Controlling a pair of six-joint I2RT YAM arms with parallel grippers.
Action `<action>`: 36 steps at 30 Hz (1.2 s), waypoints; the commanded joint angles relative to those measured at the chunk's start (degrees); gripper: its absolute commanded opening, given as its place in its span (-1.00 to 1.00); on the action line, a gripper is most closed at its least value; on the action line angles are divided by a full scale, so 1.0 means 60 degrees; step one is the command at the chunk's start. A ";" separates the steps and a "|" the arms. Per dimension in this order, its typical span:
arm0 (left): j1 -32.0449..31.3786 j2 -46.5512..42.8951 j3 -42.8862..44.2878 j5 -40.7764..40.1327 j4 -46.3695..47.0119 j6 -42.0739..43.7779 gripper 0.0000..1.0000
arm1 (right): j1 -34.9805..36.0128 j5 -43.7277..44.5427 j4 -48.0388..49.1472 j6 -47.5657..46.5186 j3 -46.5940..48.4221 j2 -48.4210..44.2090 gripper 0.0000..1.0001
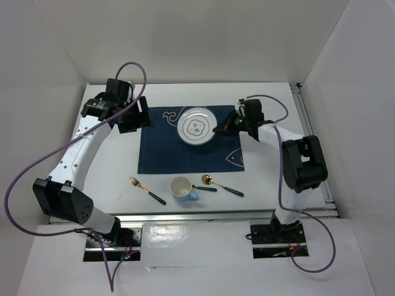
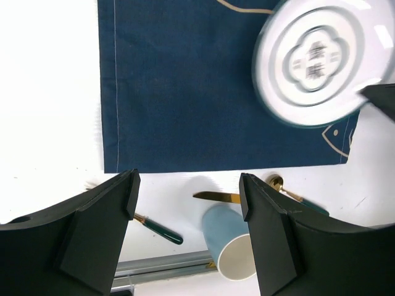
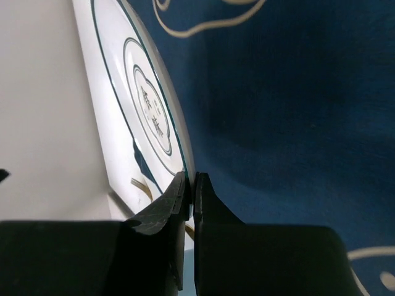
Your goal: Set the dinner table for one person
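A white plate [image 1: 196,126] with a green ring pattern is over the far middle of the navy placemat [image 1: 185,155] on the dinner table [image 1: 111,176]. My right gripper [image 1: 217,129] is shut on the plate's right rim. In the right wrist view the rim [image 3: 179,148] sits pinched between the fingers [image 3: 190,183]. The plate [image 2: 321,58] looks blurred in the left wrist view. My left gripper [image 1: 134,116] hovers open over the placemat's left edge, with nothing between its jaws [image 2: 188,182].
In front of the placemat lie a gold fork [image 1: 147,190] with a green handle, a light blue cup [image 1: 182,187] standing upright, a gold knife [image 1: 203,187] and a gold spoon [image 1: 222,185]. An aluminium rail [image 1: 203,214] runs along the near edge.
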 commanded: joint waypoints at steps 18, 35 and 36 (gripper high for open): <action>-0.0049 -0.0560 -0.0128 0.0212 0.0142 -0.0245 0.66 | 0.0781 0.0046 -0.2055 -0.0721 0.2327 0.2690 0.46; -0.0050 -0.0355 -0.0100 -0.1456 -0.0369 0.0458 0.66 | 0.2784 0.1658 -0.4444 -0.4484 0.0877 -0.2201 0.99; -0.0049 -0.0225 0.0032 -0.1588 -0.0370 0.0458 0.66 | 0.3238 0.2268 -0.4679 -0.4587 0.1008 -0.2202 0.99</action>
